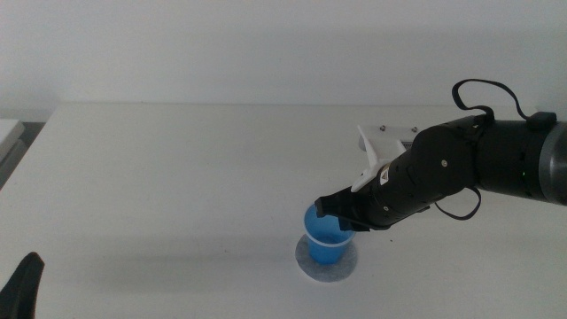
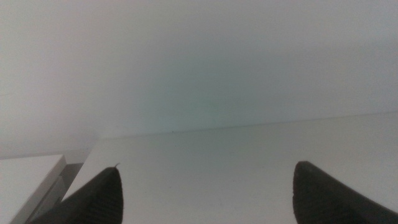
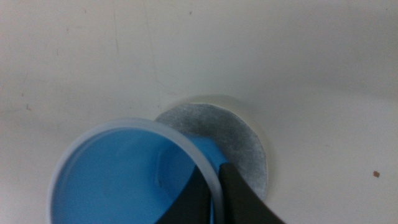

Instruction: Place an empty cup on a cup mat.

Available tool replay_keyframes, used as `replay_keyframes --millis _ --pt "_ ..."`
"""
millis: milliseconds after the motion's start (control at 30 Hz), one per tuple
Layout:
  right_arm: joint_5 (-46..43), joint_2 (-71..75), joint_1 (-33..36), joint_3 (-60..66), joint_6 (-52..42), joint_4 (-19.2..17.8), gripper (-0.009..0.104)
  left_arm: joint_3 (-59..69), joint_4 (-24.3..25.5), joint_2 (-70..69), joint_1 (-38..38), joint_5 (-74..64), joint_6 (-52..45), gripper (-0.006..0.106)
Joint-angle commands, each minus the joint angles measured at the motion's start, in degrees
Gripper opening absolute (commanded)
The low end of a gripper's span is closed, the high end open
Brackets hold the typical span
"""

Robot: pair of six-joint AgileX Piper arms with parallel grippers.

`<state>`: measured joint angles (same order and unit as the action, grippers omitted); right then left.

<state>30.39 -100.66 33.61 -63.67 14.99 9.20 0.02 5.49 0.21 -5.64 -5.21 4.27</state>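
The blue cup stands upright over the grey speckled cup mat, right of the table's middle near the front. I cannot tell if its base touches the mat. My right gripper is shut on the cup's rim. In the right wrist view one jaw is inside the cup and one outside, the right gripper pinching the rim, with the mat showing beyond it. The cup is empty. My left gripper waits at the bottom left corner; in the left wrist view its gripper is open and empty.
A white raised block sits off the table's left edge and also shows in the left wrist view. The right arm's black cable loops above its wrist. The white table stretches left of the cup.
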Motion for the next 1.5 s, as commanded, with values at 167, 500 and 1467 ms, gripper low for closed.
replay_keyframes --millis 167,500,1467 --pt "1.55 1.63 0.12 -0.81 -0.43 -1.14 0.030 -0.02 -0.02 -0.21 -0.06 0.31 0.16 0.094" --pt "13.53 12.47 0.01 -8.63 -0.43 -10.94 0.074 -0.02 -0.02 -0.21 -0.06 0.31 0.16 0.094" --pt "-9.27 76.05 -32.66 34.82 -28.96 -6.52 0.093 -0.02 -0.02 -0.21 -0.06 0.31 0.16 0.094"
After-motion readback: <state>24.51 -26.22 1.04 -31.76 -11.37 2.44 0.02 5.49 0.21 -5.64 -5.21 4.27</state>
